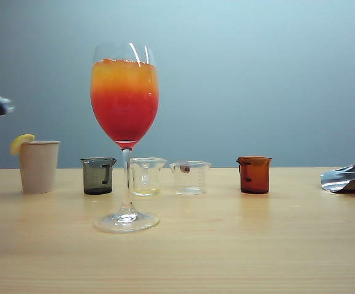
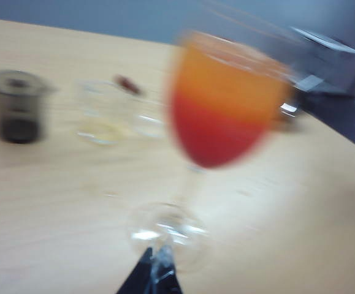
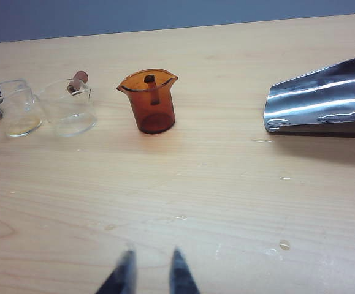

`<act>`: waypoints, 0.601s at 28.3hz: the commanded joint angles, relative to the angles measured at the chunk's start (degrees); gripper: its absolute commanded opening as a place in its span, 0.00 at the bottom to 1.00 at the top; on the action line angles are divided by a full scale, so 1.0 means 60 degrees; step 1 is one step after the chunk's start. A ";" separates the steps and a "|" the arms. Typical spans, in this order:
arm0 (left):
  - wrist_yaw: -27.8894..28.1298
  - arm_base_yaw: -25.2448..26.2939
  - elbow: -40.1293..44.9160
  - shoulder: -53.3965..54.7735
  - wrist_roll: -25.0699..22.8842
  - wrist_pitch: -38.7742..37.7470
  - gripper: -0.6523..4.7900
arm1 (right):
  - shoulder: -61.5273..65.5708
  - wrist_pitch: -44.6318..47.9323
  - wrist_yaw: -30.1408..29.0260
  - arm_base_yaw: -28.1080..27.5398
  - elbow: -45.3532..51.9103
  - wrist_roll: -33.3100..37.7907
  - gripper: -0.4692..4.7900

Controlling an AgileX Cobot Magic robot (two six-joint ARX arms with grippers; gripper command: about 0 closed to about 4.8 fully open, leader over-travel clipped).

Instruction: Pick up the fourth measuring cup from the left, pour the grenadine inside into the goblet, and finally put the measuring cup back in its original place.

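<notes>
Fourth measuring cup (image 3: pixel 149 101) upright, freed, right gripper (image 3: pixel 151 269) slightly parted well back; left gripper (image 2: pixel 156 275) shut, empty.

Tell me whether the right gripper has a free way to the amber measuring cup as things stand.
Probably yes. In the right wrist view the right gripper points toward the amber measuring cup, with only bare table between them. The clear cups and the foil bag sit off to either side.

Soft, even, rather cool light leaves only faint shadows on the bench (image 1: pixel 226 245), with bright glints on the goblet (image 1: pixel 125 98) bowl and glare on the silver foil (image 3: pixel 324 98), while the left wrist view is heavily motion-blurred and the other two are fairly sharp.
</notes>
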State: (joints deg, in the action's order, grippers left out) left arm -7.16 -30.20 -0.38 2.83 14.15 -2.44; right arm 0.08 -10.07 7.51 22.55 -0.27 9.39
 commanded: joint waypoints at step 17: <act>0.0729 0.6849 -0.0022 -0.0459 -0.0044 -0.0087 0.11 | 0.0000 0.0091 0.0237 -0.2954 0.0036 0.0000 0.24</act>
State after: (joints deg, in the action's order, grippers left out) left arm -2.81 10.94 -0.40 0.08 14.15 -3.70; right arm 0.08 -10.02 8.29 4.71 -0.27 9.39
